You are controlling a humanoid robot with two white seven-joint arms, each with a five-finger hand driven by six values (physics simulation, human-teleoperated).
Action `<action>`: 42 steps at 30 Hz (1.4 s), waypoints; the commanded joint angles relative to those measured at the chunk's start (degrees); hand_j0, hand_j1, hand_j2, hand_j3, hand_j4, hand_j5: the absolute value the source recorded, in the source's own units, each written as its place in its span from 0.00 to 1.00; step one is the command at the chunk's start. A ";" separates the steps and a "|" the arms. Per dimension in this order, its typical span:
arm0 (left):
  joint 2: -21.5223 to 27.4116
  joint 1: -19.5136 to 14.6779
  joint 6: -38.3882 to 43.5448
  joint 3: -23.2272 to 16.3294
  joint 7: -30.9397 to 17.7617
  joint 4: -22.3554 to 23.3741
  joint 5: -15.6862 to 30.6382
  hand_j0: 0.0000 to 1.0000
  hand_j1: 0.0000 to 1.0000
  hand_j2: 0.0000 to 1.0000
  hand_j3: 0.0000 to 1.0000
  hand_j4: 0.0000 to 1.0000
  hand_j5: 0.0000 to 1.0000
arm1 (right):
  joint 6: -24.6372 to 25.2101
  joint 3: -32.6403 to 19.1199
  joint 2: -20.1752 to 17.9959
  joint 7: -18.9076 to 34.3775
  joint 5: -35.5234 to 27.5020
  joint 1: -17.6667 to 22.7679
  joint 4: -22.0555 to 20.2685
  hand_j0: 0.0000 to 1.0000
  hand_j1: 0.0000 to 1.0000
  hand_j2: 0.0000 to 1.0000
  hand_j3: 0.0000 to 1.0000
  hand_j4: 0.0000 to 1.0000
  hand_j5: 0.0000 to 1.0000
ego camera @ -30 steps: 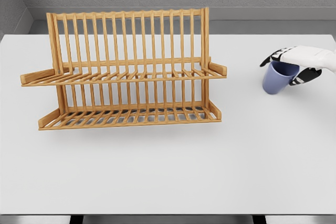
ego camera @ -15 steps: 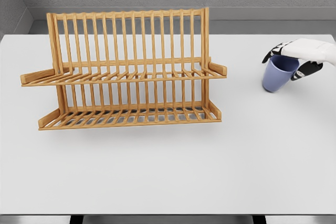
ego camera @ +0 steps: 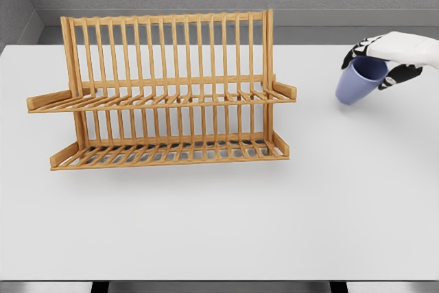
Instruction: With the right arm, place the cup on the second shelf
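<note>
Transport step: right hand (ego camera: 388, 58) grips cup (ego camera: 358, 80) (tilted), well right of rack (ego camera: 164, 94); next, carry it left onto the upper shelf (ego camera: 164, 101).

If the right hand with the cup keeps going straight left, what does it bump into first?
Probably the rack. The right hand holds the cup tilted, above the table, about level with the rack's upper shelf. Nothing shows in between, but depth is hard to judge from one view.

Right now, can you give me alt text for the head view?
The right hand holds a blue cup, tilted, above the white table, right of the wooden two-tier dish rack. Both rack shelves carry nothing.
</note>
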 commanded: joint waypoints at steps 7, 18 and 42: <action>0.00 0.00 0.00 -0.03 -0.01 0.00 0.01 1.00 1.00 1.00 1.00 1.00 1.00 | 0.18 -2.25 0.38 -0.04 -0.32 -0.53 -1.86 0.64 0.64 0.64 0.64 0.64 0.64; 0.00 0.00 0.00 -0.03 -0.01 0.00 0.01 1.00 1.00 1.00 1.00 1.00 1.00 | 0.18 -7.17 0.21 -0.04 -0.23 -0.79 -12.14 0.64 0.64 0.64 0.64 0.64 0.64; 0.00 0.00 0.00 -0.03 -0.01 0.00 0.01 1.00 1.00 1.00 1.00 1.00 1.00 | 0.18 -10.16 -1.20 -0.04 0.03 2.55 -33.15 0.64 0.64 0.64 0.64 0.64 0.64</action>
